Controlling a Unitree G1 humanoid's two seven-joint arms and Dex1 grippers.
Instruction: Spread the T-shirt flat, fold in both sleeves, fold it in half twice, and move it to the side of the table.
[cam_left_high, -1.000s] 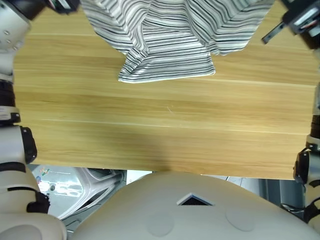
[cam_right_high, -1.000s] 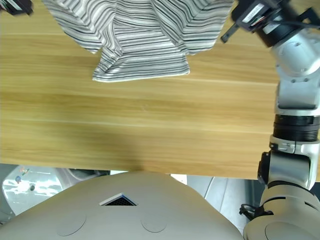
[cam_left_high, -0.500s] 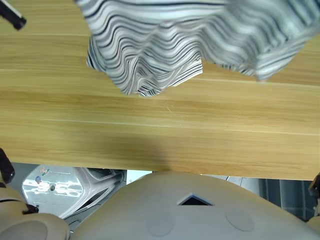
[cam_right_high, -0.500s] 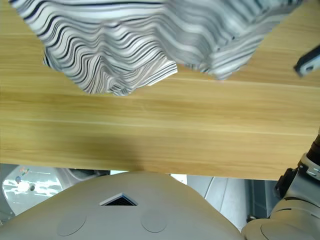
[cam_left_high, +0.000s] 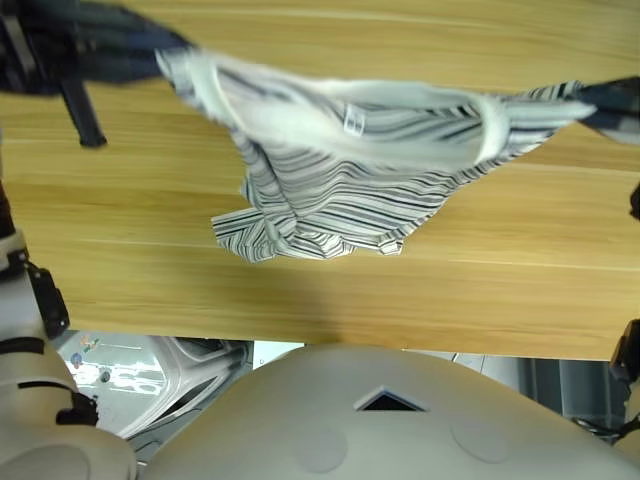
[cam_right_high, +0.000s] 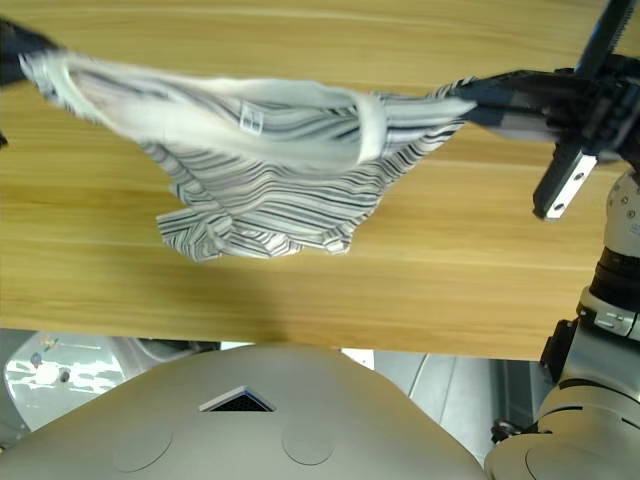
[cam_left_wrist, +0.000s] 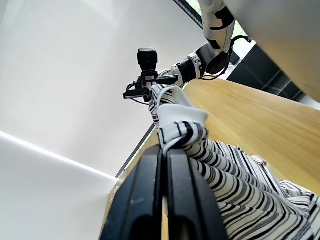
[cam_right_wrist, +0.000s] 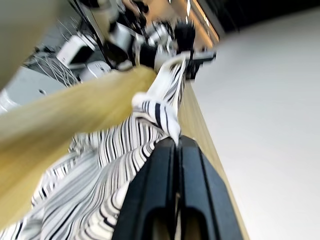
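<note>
Since both grippers are pinched down on fabric, the shirt (cam_left_high: 340, 190) hangs between them like a hammock. The left gripper (cam_left_wrist: 164, 147) has its 2 fingers squeezed together on a bunched stripey edge, and the right gripper (cam_right_wrist: 176, 142) is clamped the same way on the opposite end. The upper edge is pulled taut in the air over the table (cam_left_high: 500, 300), while the lower part sags and sits in a crumpled heap on the wood near the front edge. So, nowhere near flat yet, I'd say it's at the spreading step. Handling-wise this looks like thin, light knit: totally floppy, zero stiffness, folds over itself wherever it isn't under tension. Not fragile, but it'll probably stretch and wrinkle, and I'd guess it slides easily on that smooth top. Best grabs are likely 2 matching corners or the shoulders, kept wide apart. I honestly can't tell which edge they've got hold of.
</note>
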